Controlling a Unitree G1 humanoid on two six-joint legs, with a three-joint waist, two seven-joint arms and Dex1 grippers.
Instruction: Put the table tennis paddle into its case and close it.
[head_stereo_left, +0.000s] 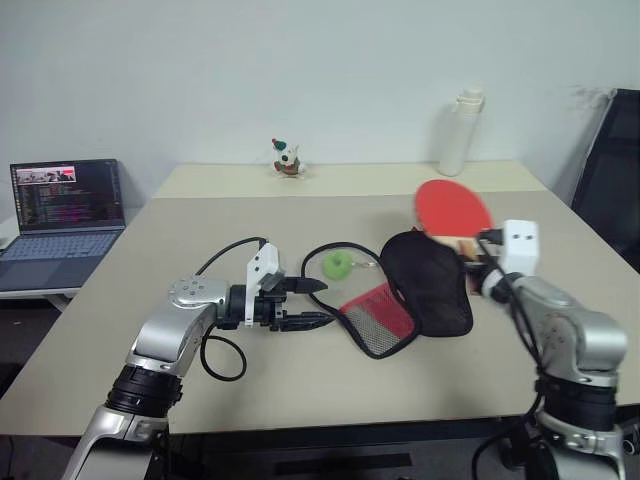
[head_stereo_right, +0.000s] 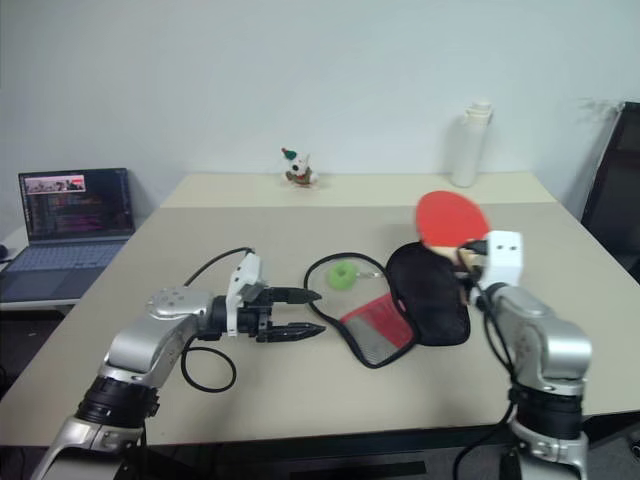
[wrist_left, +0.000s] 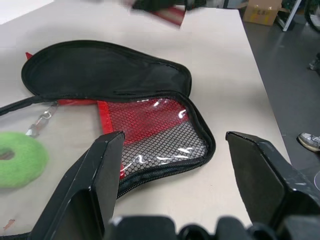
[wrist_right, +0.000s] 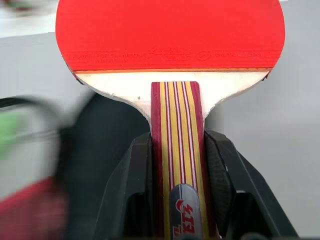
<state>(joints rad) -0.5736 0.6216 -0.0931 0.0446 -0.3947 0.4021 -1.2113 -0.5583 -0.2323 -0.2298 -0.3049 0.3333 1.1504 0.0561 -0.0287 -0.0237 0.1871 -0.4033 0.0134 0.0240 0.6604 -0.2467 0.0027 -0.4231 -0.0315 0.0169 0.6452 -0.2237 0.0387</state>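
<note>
My right gripper (wrist_right: 176, 155) is shut on the striped wooden handle of the table tennis paddle (head_stereo_left: 452, 207), whose round red face is held above the table, just beyond the case. The case (head_stereo_left: 427, 283) lies in the middle of the table, open, with its black half on the right and the red mesh-pocket half (wrist_left: 150, 130) toward my left gripper. A green ring charm (head_stereo_left: 338, 264) on a short chain rests within the black rim of its mesh half. My left gripper (head_stereo_left: 318, 303) hovers open at the left edge of the case's mesh half, pointing at it. Its black fingers (wrist_left: 95, 185) frame the mesh corner.
An open laptop (head_stereo_left: 62, 222) sits on a side stand at the far left. A white bottle (head_stereo_left: 458, 134) and a small toy figure (head_stereo_left: 287, 159) stand at the table's far edge. A black chair (head_stereo_left: 612, 180) stands at the right. Black cables loop near my left wrist.
</note>
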